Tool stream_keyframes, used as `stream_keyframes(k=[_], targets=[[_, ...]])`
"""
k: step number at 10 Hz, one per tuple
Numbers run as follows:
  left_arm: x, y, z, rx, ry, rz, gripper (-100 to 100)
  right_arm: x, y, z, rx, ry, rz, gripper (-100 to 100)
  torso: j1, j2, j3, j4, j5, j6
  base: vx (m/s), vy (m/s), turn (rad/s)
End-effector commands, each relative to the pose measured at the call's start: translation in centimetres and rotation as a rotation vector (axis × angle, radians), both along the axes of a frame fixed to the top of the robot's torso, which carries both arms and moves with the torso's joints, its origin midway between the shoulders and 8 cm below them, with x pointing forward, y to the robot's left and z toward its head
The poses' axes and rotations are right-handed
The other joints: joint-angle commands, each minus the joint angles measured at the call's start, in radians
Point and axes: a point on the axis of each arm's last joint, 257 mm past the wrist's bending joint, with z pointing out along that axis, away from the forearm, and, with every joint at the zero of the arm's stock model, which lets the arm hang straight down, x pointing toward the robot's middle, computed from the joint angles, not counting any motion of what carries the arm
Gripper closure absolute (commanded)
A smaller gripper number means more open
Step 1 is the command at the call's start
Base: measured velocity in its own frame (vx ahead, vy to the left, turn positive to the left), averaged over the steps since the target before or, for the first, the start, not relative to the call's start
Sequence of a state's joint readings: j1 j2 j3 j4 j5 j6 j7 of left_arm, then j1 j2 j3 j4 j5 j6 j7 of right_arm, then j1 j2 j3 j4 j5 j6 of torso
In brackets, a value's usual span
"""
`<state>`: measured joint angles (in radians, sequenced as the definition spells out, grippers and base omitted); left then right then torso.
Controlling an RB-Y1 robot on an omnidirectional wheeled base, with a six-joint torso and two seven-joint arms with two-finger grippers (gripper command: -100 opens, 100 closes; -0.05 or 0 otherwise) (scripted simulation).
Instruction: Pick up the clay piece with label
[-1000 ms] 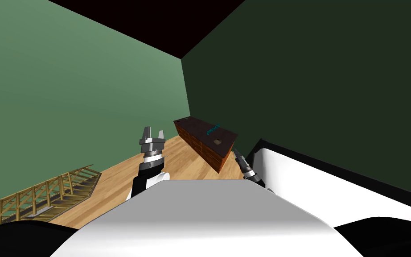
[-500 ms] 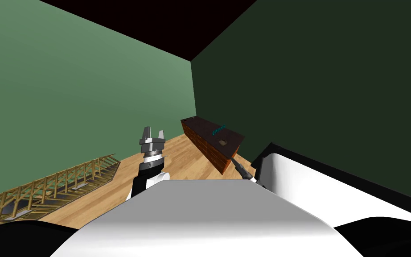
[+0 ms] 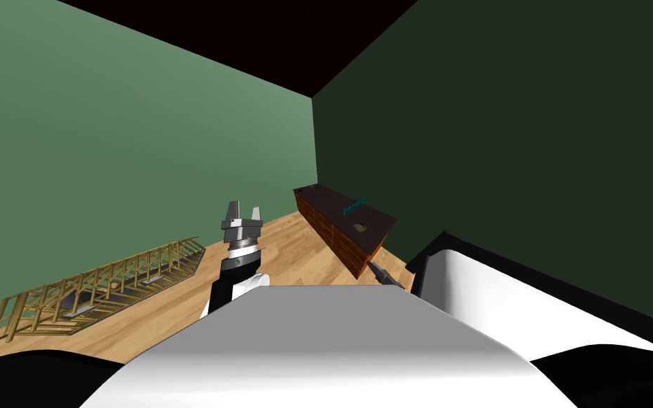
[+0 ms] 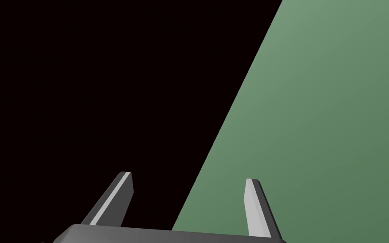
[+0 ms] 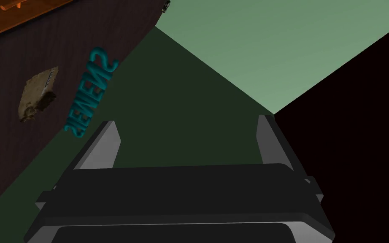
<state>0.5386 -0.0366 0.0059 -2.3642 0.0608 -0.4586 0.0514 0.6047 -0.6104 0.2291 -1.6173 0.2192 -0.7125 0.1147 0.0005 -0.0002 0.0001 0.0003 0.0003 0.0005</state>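
Note:
The clay piece (image 3: 360, 227) is a small tan-brown lump with a pale tag on one side. It lies on the dark top of a low brown dresser (image 3: 332, 230) against the dark green wall. In the right wrist view the clay piece (image 5: 37, 95) sits beside teal letters (image 5: 90, 88), off to one side of my right gripper (image 5: 186, 120), well beyond its fingertips. That gripper is open and holds nothing; in the head view the right gripper (image 3: 377, 270) hangs just short of the dresser's near end. My left gripper (image 3: 242, 212) is raised in front of me, and its fingers (image 4: 124, 190) stand open and hold nothing.
A wooden lattice frame (image 3: 98, 290) lies on the plank floor at my left. A large white object with a dark edge (image 3: 502, 297) stands close at my right, next to the dresser. Green walls meet in the corner behind the dresser, with a black area above.
My view has turned: the dresser and the wooden frame have slid right in the head view. The right gripper sits lower in the picture. Both grippers stay open.

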Motion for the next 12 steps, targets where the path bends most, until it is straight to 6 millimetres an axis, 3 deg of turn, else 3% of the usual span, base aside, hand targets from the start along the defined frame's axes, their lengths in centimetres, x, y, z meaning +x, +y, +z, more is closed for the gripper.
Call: stream_keyframes(k=[1, 3, 5, 6, 7, 10, 11, 12], targets=[[0.0, 0.0, 0.0, 0.000, 0.000, 0.000, 0, -1.3, -0.2, -2.3, -0.066, 0.042, 0.050, -100, 0.000, 0.000, 0.000, 0.000, 0.000, 0.000, -0.011, 0.062, 0.192], [0.0, 0.0, 0.0, 0.000, 0.000, 0.000, 0, -1.8, -1.0, -3.6, -0.078, 0.072, 0.037, -100, 0.001, 0.000, 0.000, 0.000, 0.000, 0.000, -0.006, 0.035, 0.109], [0.0, 0.0, 0.0, 0.000, 0.000, 0.000, 0, -1.8, -1.0, -3.6, -0.078, 0.072, 0.037, -100, -0.003, 0.000, 0.000, 0.000, -0.001, 0.000, 0.002, -0.013, -0.039], [0.0, 0.0, 0.0, 0.000, 0.000, 0.000, 0, -3.2, -1.8, -5.7, -0.138, 0.115, 0.078, -100, -0.003, 0.000, 0.000, 0.000, -0.001, 0.000, -0.008, 0.047, 0.144], [0.0, 0.0, 0.0, 0.000, 0.000, 0.000, 0, -3.4, -2.1, -6.1, -0.142, 0.126, 0.073, -100, 0.000, 0.000, 0.000, 0.000, 0.000, 0.000, -0.010, 0.057, 0.176], [0.0, 0.0, 0.0, 0.000, 0.000, 0.000, 0, -3.5, -2.1, -6.2, -0.143, 0.127, 0.072, -100, -0.002, 0.000, 0.000, 0.000, 0.000, 0.000, -0.001, 0.007, 0.020], [0.0, 0.0, 0.0, 0.000, 0.000, 0.000, 0, -4.9, -3.1, -8.1, -0.202, 0.168, 0.111, -100, -0.002, 0.000, 0.000, 0.000, 0.000, 0.000, 0.024, 0.001, 0.147], [0.0, 0.0, 0.0, 0.000, 0.000, 0.000, 0, -5.2, -3.5, -8.5, -0.207, 0.180, 0.106, -100, -0.003, -0.001, -0.001, 0.000, 0.000, 0.000, 0.017, 0.021, 0.192]])
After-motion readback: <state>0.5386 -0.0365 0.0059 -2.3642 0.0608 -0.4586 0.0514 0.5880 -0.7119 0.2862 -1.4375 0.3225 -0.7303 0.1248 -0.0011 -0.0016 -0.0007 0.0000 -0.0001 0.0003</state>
